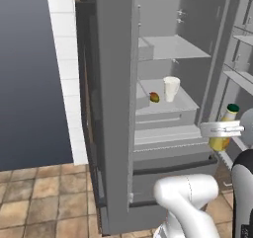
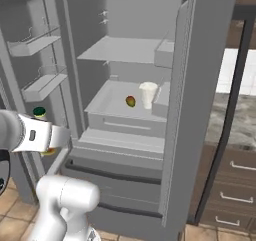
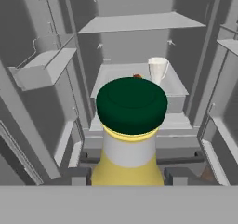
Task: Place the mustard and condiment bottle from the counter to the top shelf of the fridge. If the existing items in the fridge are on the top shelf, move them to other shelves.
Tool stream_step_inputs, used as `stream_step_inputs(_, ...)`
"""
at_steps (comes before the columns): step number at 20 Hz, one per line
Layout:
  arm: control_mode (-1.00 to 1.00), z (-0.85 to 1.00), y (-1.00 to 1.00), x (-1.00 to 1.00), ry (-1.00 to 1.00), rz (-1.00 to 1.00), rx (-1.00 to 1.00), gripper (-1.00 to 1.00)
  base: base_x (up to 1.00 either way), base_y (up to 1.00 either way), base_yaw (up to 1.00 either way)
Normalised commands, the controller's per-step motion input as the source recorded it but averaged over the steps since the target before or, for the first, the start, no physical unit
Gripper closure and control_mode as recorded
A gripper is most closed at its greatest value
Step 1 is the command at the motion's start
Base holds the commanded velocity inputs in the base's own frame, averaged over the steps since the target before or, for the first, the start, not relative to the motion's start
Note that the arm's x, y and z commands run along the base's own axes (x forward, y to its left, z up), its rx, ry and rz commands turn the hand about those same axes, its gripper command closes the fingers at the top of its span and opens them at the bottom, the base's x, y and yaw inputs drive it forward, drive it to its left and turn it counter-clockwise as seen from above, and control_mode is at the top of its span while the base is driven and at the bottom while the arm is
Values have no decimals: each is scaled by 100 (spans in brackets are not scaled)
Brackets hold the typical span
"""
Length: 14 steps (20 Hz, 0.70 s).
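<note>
Mustard [image 3: 128, 139] in gripper [image 1: 221, 130] before open fridge [image 1: 116, 108]

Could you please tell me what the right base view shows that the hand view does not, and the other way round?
Right base view alone: the marbled counter and dark drawers beside the fridge, and the tiled floor.

Hand view alone: the mustard's green cap seen from above, close up, with the tool shut on the bottle's body.

Shared: the open fridge with its bare top shelf, and the white cup and the mango-like fruit sitting on the shelf below, the fruit peeking out behind the cap in the hand view.
</note>
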Motion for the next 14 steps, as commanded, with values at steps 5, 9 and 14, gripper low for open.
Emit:
stream_step_inputs(5, 100, 0, 0, 0, 0, 0, 0, 100, 53, -13, -12)
stream_step_inputs(9, 100, 0, 0, 0, 0, 0, 0, 100, 67, -3, -9)
stream_step_inputs(14, 100, 0, 0, 0, 0, 0, 0, 100, 62, 0, -5)
